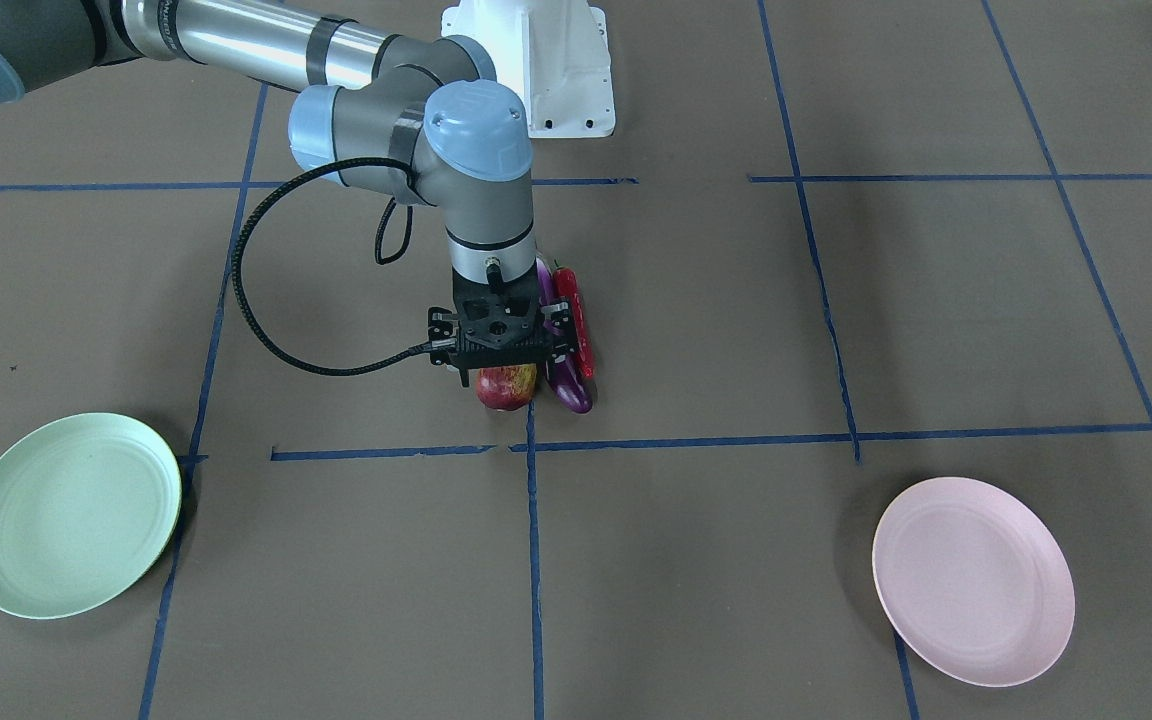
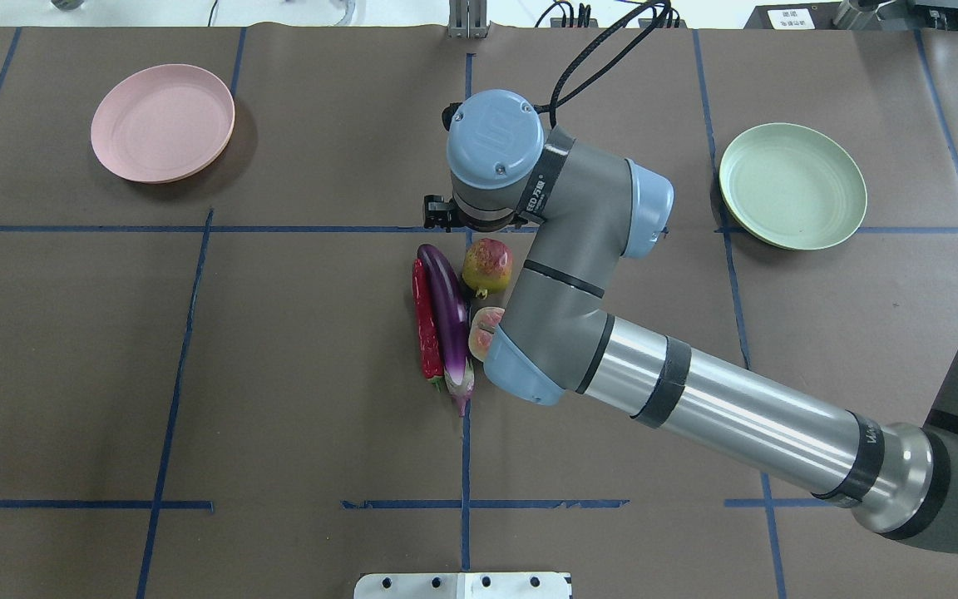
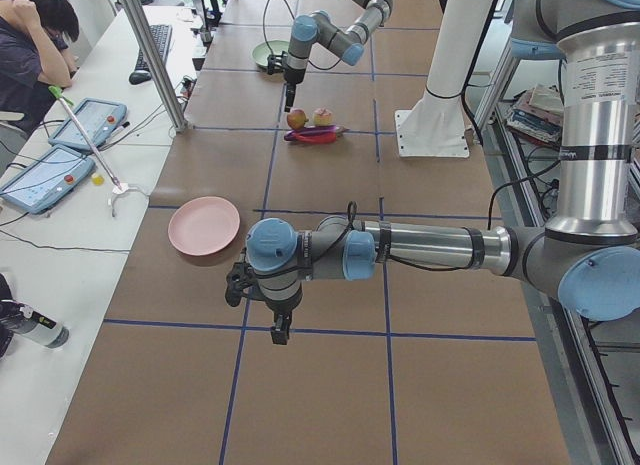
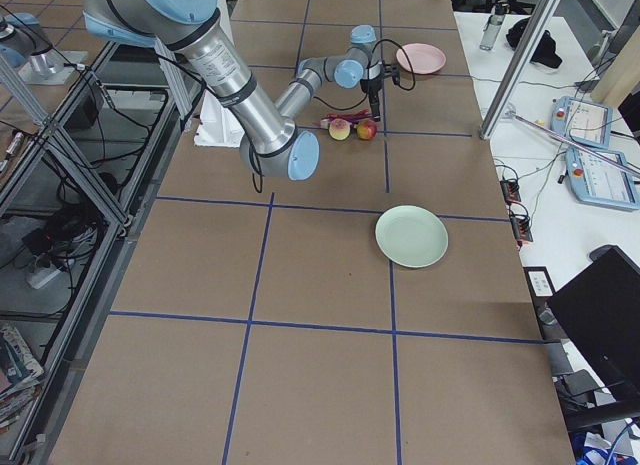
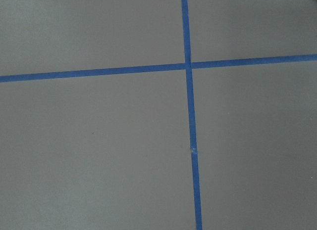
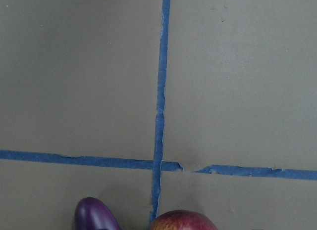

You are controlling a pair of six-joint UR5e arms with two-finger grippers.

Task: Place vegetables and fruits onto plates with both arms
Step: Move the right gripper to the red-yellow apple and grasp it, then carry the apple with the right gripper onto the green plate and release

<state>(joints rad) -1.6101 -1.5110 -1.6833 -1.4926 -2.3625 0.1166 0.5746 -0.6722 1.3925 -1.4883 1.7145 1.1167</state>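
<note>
Nothing is plated yet: the pomegranate [image 2: 487,264] sits on the brown table [image 2: 296,399], and the other three items crowd around it. The peach [image 2: 483,331] is just beside it on the robot's side. The eggplant [image 2: 448,312] lies just to its left, with the chili pepper [image 2: 426,329] pressed along the eggplant's far flank. All four pieces are waiting, so I judge the job to be at its very first pick. The right gripper [image 1: 502,350] hangs directly over the pomegranate, down close to its top, and that looks like the first target. Its wrist view catches only the fruit's crown and the eggplant's tip. The fingers are hidden there, but in the front view they are spread wide. Both dishes are bare. The green plate [image 2: 792,185] lies well apart from the pomegranate on the robot's right, and the pink plate [image 2: 163,122] lies well apart on the robot's left. Both are a little farther out from the robot than the fruit. The left gripper [image 3: 279,327] hovers over bare table beyond the pink plate, far from the pomegranate. Its own camera shows nothing but crossed blue tape [image 5: 190,66], and it is open.
</note>
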